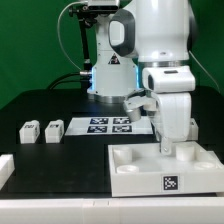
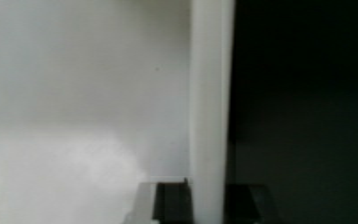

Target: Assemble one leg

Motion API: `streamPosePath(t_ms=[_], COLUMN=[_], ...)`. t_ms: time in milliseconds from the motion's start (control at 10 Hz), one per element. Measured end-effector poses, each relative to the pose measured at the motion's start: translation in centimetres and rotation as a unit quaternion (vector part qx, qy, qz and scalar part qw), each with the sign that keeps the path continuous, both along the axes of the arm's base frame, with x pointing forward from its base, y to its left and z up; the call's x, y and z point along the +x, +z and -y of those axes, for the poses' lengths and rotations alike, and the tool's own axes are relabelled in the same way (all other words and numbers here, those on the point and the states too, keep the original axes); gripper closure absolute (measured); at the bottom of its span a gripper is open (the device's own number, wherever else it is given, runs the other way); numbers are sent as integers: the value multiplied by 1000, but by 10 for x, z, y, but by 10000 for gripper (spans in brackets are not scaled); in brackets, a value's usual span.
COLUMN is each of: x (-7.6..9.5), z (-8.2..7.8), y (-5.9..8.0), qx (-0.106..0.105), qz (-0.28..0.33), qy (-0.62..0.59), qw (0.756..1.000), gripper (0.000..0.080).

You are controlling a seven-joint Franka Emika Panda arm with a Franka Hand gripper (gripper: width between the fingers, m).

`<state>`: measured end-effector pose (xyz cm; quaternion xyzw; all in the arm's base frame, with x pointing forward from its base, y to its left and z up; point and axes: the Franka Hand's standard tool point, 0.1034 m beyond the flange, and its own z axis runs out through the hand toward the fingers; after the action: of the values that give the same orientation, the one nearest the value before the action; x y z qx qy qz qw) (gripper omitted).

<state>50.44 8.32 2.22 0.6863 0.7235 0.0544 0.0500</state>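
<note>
White plastic parts lie spread over the black bench (image 1: 70, 160). One leg (image 1: 28, 130) and a second leg (image 1: 52, 129) lie side by side near the bench's edge on the exterior view's left, well apart from the arm. The marker board (image 1: 110, 124) lies flat toward the far edge.

The claw (image 1: 164, 150) hangs low over the square tabletop part (image 1: 135, 180), which sits by the near corner on the exterior view's right. It is down among that part's raised walls. In the wrist view a white strip (image 2: 211, 100) runs between two dark finger shapes. I cannot tell whether the claw is pinching it or merely straddling it.

The risk I see is in how low the claw is. A sideways move from here would likely catch a wall and drag the tabletop part across the bench. If the strip is a gripped leg, a loose or crooked hold could let it tilt and miss its seat.
</note>
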Motion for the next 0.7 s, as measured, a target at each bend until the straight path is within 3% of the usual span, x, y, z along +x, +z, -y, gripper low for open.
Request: streamPosePath(t_ms=[200,400,700], x=[19,40,29], z=[-2,-5,-2], y=[1,-7,-6], qx=[-9,-1,4], qz=[-9,2,6], qy=[-15,-34,-33], qw=[1000,999,999], gripper=[738,738,737])
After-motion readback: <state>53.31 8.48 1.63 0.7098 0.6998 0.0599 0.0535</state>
